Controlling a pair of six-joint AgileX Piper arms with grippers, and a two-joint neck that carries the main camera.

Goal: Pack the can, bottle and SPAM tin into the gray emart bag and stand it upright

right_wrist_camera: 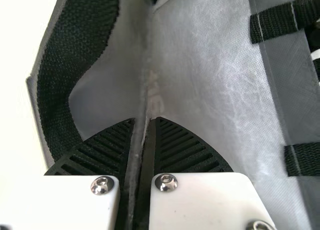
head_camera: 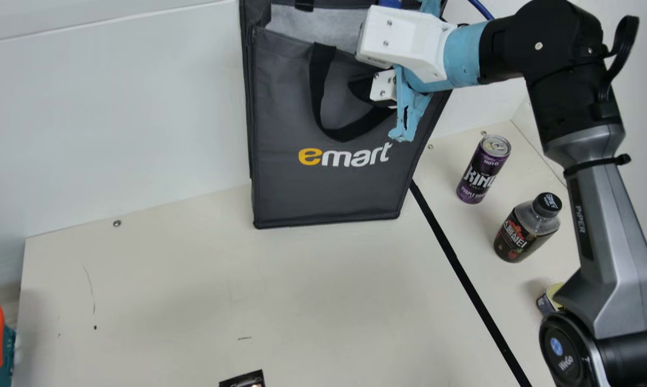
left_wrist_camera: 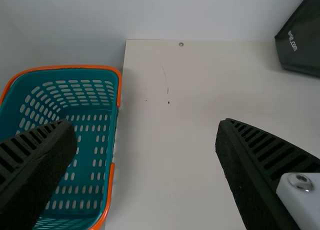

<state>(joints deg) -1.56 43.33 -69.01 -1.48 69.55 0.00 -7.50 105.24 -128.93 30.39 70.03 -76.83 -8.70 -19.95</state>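
The gray emart bag (head_camera: 323, 188) stands at the table's back, its mouth partly open with the pale lining showing. At its upper right edge is my right gripper (head_camera: 374, 86). In the right wrist view, my right gripper (right_wrist_camera: 142, 145) is shut on the bag's side edge (right_wrist_camera: 142, 105), the fabric pinched between both fingers. Right of the bag stand the purple can (head_camera: 483, 169) and the dark bottle (head_camera: 525, 228); the SPAM tin (head_camera: 550, 298) is partly behind my right arm. My left gripper (left_wrist_camera: 147, 150) is open, with nothing between its fingers; the bag (left_wrist_camera: 302, 47) is farther off.
A teal basket with an orange rim (left_wrist_camera: 117, 90) stands at the table's left side. A black line (head_camera: 463, 277) runs along the table between the bag and the bottle. A small dark object (head_camera: 245, 379) lies at the near edge of the main view. A white wall rises behind the table.
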